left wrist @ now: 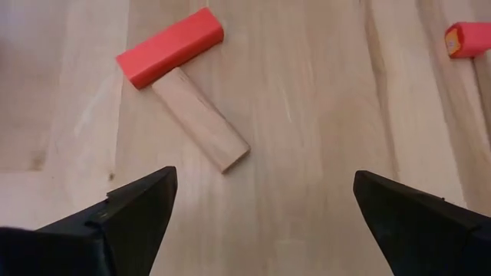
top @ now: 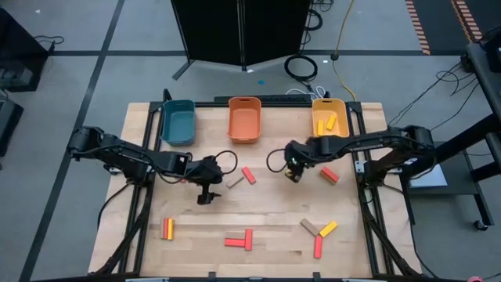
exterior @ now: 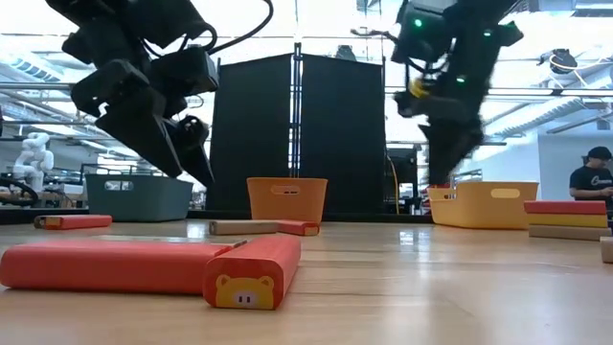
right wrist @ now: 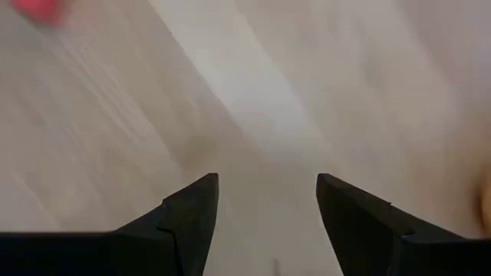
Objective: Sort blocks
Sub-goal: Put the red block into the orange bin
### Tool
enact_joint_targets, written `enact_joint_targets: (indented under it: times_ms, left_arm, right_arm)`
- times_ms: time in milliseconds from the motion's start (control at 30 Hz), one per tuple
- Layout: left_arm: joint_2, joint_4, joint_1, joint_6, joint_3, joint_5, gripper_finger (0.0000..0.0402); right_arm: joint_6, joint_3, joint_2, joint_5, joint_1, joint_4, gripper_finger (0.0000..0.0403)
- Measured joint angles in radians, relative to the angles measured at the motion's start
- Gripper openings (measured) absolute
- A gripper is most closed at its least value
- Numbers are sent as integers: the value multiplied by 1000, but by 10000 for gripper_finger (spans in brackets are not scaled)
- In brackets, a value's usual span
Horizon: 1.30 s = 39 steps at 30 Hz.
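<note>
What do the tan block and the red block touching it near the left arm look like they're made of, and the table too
The tan block looks like bare, unfinished wood: pale, with faint grain. The red block is probably the same wood under opaque matte paint, since no grain shows through; plastic cannot be ruled out. The table looks like pale wooden planks, with visible streaky grain and board seams, smooth and slightly glossy.

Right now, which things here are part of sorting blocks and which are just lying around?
Job: loose blocks on the table, like the red block and tan block; teal bin, orange bin, yellow bin; both open claws.
Lying about: black partition, cable coil.
</note>
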Motion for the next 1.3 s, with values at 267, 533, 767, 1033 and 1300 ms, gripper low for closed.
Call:
enact_joint_targets:
  times_ms: [267,533,767,1033,1300]
  left_arm:
    - [0,1,17,79,0,-9,392]
    - [0,0,22,105,0,-23,393]
    - [0,0,22,132,0,-36,393]
    - [0,0,22,132,0,-36,393]
    - [0,-1,22,132,0,-35,393]
  right_arm:
    - [203,0,0,-45,6,-319,215]
    - [241,0,0,-167,7,-431,215]
    - [237,0,0,-142,7,-468,215]
    - [146,-16,0,-108,-33,-459,215]
    - [126,-114,0,-149,-75,-443,215]
